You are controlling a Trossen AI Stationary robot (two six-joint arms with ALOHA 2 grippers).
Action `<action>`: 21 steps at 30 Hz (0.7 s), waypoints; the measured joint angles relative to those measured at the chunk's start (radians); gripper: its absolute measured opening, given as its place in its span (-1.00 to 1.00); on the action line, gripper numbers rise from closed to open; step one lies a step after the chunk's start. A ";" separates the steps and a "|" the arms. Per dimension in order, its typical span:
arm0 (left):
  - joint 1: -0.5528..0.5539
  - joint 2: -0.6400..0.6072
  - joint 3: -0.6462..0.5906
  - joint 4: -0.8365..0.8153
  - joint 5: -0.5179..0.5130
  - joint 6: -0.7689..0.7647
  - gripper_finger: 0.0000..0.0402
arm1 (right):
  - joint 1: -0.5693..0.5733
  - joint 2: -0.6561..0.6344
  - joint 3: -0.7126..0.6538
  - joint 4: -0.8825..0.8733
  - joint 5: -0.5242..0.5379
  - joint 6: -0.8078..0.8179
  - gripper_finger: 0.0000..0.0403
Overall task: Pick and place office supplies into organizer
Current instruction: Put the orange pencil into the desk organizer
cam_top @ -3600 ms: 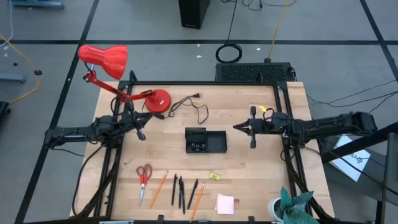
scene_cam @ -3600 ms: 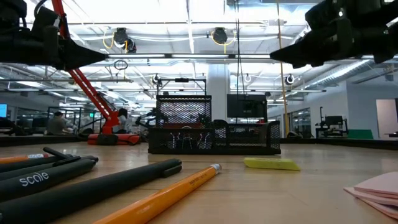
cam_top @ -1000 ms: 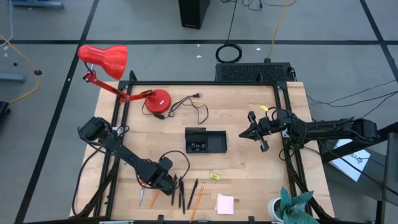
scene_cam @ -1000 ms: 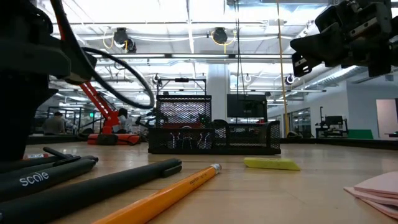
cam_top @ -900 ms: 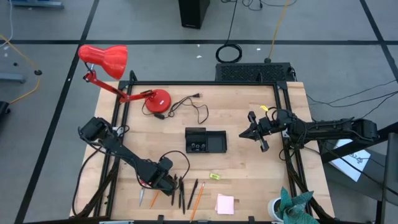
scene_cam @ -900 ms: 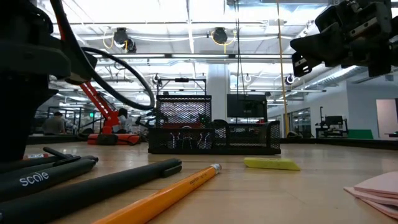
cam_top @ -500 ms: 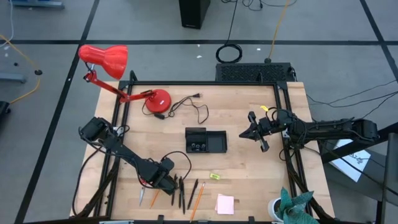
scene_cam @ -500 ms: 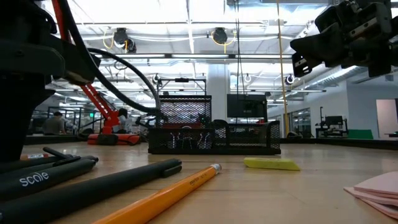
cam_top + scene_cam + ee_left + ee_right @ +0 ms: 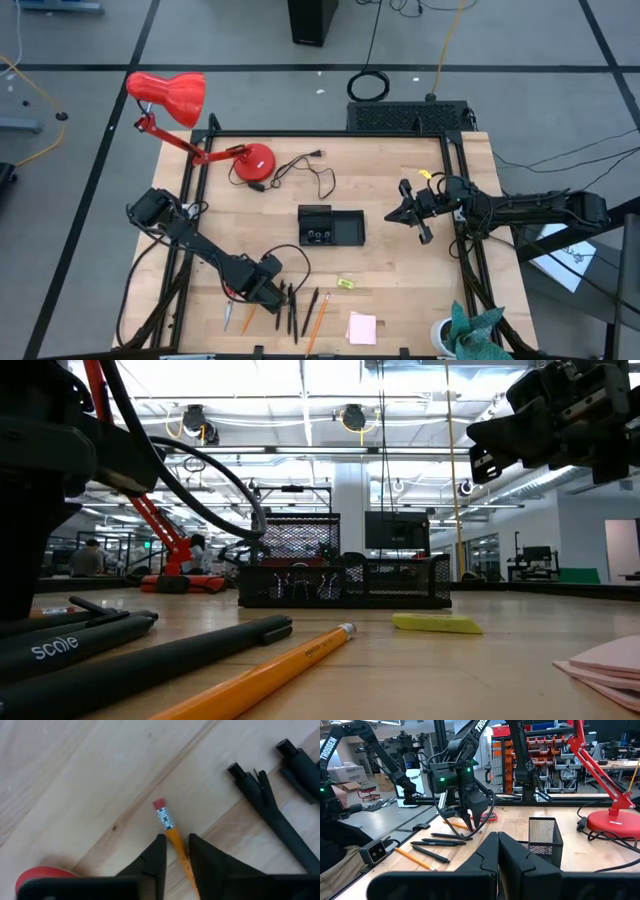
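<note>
Down at the table's near edge, the left tool (image 9: 174,851) pinches an orange pencil (image 9: 172,832).

I see grey floor (image 9: 90,40) with dark tape lines, red parts bins (image 9: 540,747) on shelving upper centre, bright ceiling lights (image 9: 300,405).

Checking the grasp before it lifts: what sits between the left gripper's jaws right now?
An orange pencil, eraser end pointing away, runs between the left gripper jaws in the left wrist view; dark pens lie off to one side.
</note>
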 joint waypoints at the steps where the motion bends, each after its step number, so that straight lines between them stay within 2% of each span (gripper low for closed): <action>1: 0.000 0.000 0.000 0.000 0.000 0.008 -0.68 | 0.000 0.000 0.000 0.000 0.000 0.000 -1.00; 7: -0.003 0.000 0.000 0.005 -0.047 0.039 -0.95 | 0.000 0.000 0.000 -0.012 0.000 -0.001 -1.00; 13: -0.007 0.000 0.003 0.008 -0.092 0.094 -0.89 | 0.000 0.000 0.000 -0.016 0.000 -0.008 -1.00; 16: -0.006 0.006 0.027 0.008 -0.126 0.131 -0.92 | 0.000 0.000 0.000 -0.016 0.000 -0.008 -1.00; 21: -0.002 0.023 0.117 0.018 -0.248 0.250 -0.95 | 0.000 0.000 0.000 -0.016 0.000 -0.008 -1.00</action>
